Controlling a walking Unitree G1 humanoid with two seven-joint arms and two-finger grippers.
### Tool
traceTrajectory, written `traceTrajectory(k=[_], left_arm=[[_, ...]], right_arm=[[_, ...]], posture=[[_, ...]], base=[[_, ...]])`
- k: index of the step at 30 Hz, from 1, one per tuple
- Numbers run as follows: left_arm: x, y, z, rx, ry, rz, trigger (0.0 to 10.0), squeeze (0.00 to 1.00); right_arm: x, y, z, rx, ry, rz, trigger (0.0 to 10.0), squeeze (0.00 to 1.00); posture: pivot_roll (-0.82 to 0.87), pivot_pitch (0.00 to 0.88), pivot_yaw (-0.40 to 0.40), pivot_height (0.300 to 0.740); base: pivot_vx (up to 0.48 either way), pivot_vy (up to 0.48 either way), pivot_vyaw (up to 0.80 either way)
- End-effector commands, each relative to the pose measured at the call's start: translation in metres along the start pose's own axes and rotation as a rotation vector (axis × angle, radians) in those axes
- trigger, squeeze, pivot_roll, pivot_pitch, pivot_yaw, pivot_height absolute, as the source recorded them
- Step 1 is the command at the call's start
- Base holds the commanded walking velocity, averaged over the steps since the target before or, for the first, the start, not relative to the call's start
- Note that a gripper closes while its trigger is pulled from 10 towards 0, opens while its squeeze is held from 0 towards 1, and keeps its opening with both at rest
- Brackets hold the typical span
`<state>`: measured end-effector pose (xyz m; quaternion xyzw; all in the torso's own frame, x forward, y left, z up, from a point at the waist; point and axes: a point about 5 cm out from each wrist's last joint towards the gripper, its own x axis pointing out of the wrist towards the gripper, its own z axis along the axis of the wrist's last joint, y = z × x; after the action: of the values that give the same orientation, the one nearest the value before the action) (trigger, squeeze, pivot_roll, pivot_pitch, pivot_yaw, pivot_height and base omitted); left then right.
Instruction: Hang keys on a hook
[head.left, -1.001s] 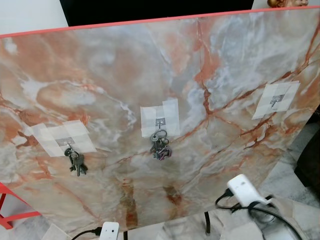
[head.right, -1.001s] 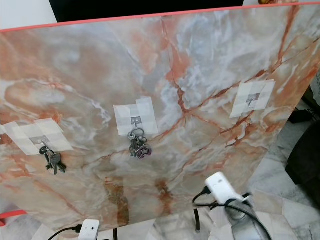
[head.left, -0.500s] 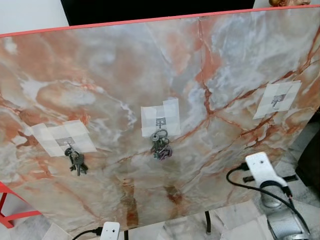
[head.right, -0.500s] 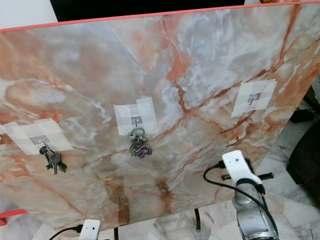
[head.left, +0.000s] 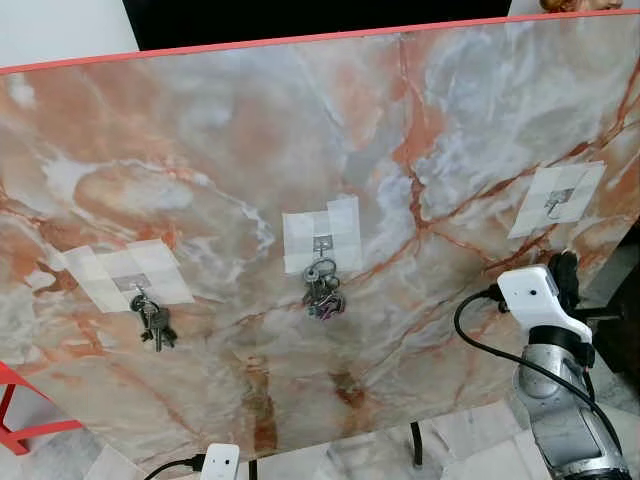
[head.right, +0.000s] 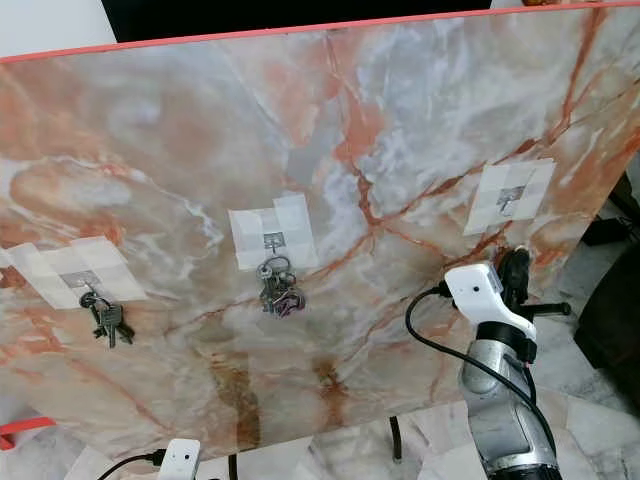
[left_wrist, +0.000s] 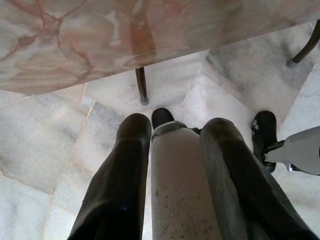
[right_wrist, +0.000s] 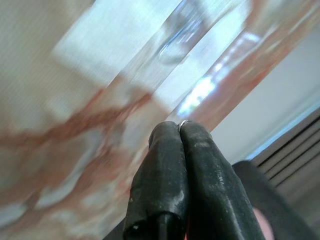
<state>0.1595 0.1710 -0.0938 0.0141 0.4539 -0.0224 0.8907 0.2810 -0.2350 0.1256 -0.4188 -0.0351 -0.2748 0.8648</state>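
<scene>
- Keys: a thin silver ring (right_wrist: 184, 122) peeks out at the very tip of the right gripper (right_wrist: 179, 131), whose two black fingers are pressed tight together on it; the keys themselves are hidden.
- Right gripper sits low beside the marble board (head.left: 300, 130), just below the right hook (head.left: 556, 200) on its taped white patch, and that hook is bare!
- Two other bunches already hang: the middle keys (head.left: 322, 295) from the middle hook (head.left: 320, 243), the left keys (head.left: 154, 324) from the left hook (head.left: 134, 286).
- Left gripper (left_wrist: 172, 131) hangs idle over the floor, its fingers spread apart, gripping nothing.
- Handling call: a bunch like this is light, hard metal, slippery and prone to swing. Best held by the ring, leaving the loop free so it can slip over the small hook.
- Risk, as I read it: such a thin pinch could let the ring twist or drop.
</scene>
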Motion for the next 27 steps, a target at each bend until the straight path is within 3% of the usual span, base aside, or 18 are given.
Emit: traceTrajectory(k=[1, 11, 18, 27], left_arm=[[-0.001, 0.000, -0.003, 0.023, 0.007, -0.004, 10.0, 0.00], [-0.001, 0.000, -0.003, 0.028, 0.007, -0.006, 10.0, 0.00], [-0.001, 0.000, -0.003, 0.027, 0.005, -0.004, 10.0, 0.00], [-0.001, 0.000, -0.003, 0.027, 0.005, -0.004, 10.0, 0.00]], right_arm=[[0.001, -0.004, 0.014, 0.011, -0.069, -0.045, 10.0, 0.00], [-0.006, -0.009, 0.021, 0.049, -0.094, -0.129, 10.0, 0.00], [-0.007, 0.006, 0.016, 0.076, -0.048, -0.026, 10.0, 0.00], [-0.002, 0.008, 0.015, 0.112, -0.068, 0.033, 10.0, 0.00]], posture=[[-0.11, 0.007, 0.018, 0.740], [-0.12, 0.000, 0.020, 0.740], [-0.11, 0.004, 0.020, 0.740], [-0.11, 0.010, 0.020, 0.740]], base=[[0.000, 0.000, 0.00], [0.000, 0.000, 0.00], [0.000, 0.000, 0.00], [0.000, 0.000, 0.00]])
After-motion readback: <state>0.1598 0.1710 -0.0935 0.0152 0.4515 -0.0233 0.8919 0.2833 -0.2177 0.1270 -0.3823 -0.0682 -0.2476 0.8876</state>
